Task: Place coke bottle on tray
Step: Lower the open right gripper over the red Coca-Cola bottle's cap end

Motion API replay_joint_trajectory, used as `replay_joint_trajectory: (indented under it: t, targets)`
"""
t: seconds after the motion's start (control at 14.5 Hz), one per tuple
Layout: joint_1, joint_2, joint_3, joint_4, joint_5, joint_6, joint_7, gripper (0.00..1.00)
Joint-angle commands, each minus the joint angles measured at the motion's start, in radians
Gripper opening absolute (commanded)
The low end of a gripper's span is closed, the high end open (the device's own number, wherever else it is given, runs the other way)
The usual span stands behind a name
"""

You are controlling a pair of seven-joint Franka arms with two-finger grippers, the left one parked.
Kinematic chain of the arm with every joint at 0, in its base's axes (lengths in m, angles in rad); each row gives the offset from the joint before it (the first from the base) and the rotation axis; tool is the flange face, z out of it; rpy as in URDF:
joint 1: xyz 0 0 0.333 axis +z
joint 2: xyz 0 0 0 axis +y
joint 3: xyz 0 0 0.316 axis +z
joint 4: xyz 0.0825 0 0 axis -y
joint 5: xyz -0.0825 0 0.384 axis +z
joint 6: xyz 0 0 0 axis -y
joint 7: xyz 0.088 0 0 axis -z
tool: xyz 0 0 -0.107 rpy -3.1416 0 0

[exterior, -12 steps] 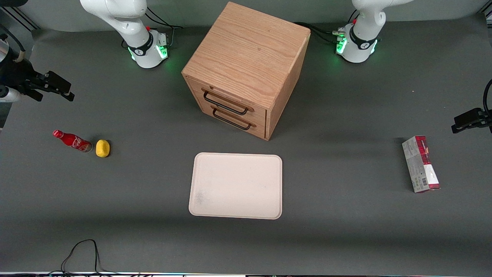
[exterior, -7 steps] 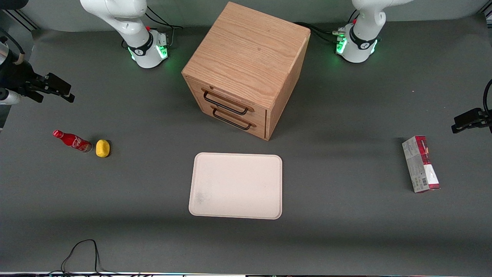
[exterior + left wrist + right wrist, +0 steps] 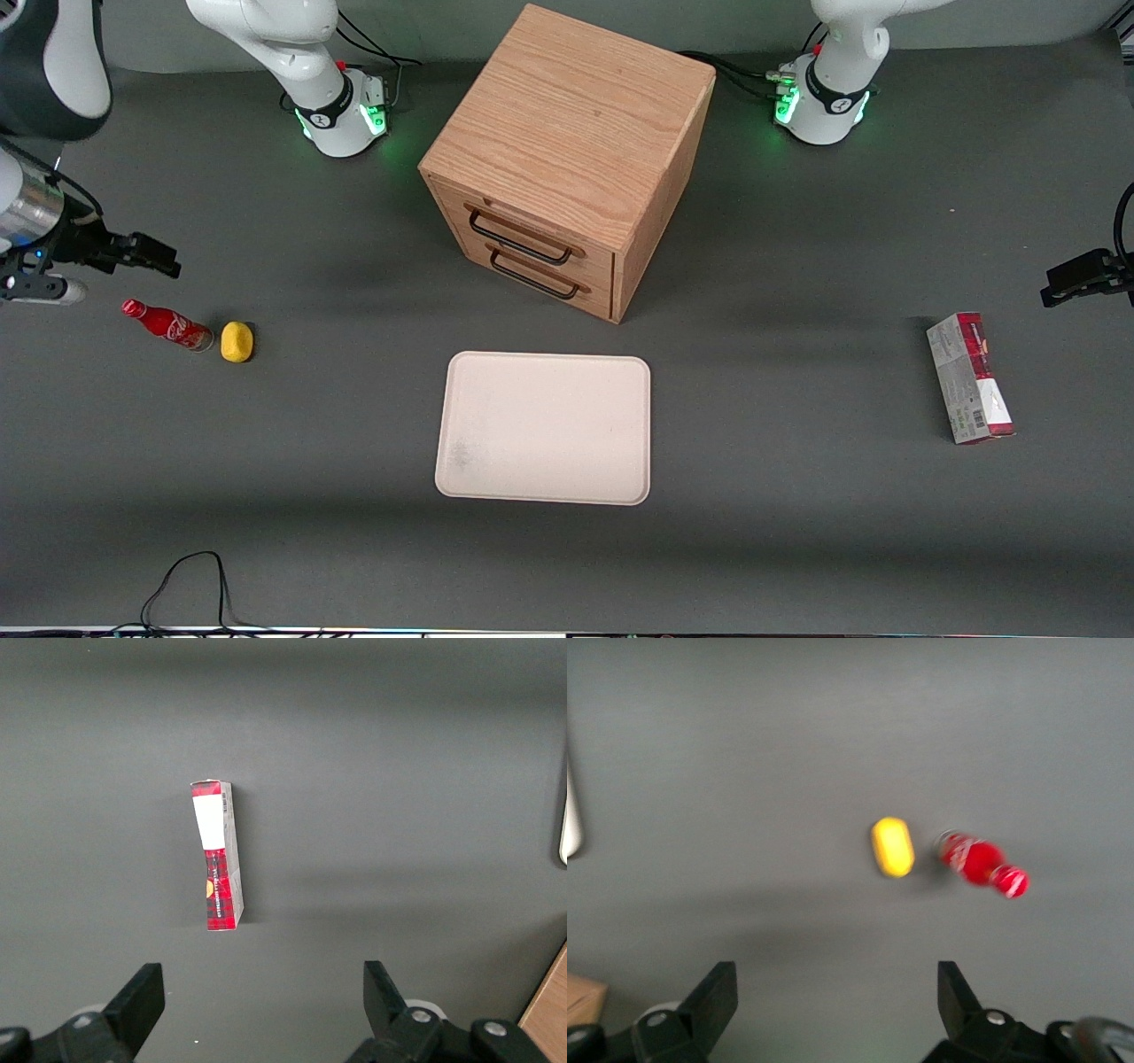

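My gripper, fingers spread, hovers over the coke bottle near the tabletop's working-arm edge; I'd straddle its body, avoiding the lemon.

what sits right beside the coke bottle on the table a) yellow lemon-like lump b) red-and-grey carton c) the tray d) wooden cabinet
a: the yellow lump lies right by the base of the coke bottle, while the tray sits apart mid-table; the open claw hangs above the table, farther from the front camera than the bottle, holding nothing.
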Motion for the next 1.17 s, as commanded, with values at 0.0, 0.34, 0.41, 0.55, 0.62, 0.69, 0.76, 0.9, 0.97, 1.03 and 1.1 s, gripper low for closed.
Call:
replay_joint_trajectory:
  t: [0.0,0.34,0.41,0.55,0.62,0.69,0.76,0.9,0.97,1.03,1.1]
  targets:
    - [-0.009,0.032,-0.071,-0.072,-0.013,0.136,-0.127,1.0]
    - [-0.026,0.092,-0.175,-0.198,-0.018,0.384,-0.241,1.0]
    - [-0.028,0.108,-0.179,-0.21,-0.019,0.411,-0.242,1.0]
    - [-0.045,0.135,-0.197,-0.258,-0.016,0.514,-0.277,1.0]
    - [-0.045,0.154,-0.206,-0.262,-0.013,0.54,-0.293,1.0]
    - [-0.046,0.168,-0.215,-0.262,-0.009,0.555,-0.305,1.0]
    - [-0.046,0.178,-0.217,-0.265,-0.009,0.571,-0.307,1.0]
    - [-0.064,0.201,-0.217,-0.267,-0.009,0.588,-0.31,1.0]
    - [-0.066,0.204,-0.217,-0.27,-0.009,0.592,-0.31,1.0]
    - [-0.068,0.204,-0.217,-0.278,-0.009,0.592,-0.31,1.0]
    - [-0.071,0.202,-0.217,-0.281,-0.009,0.592,-0.31,0.99]
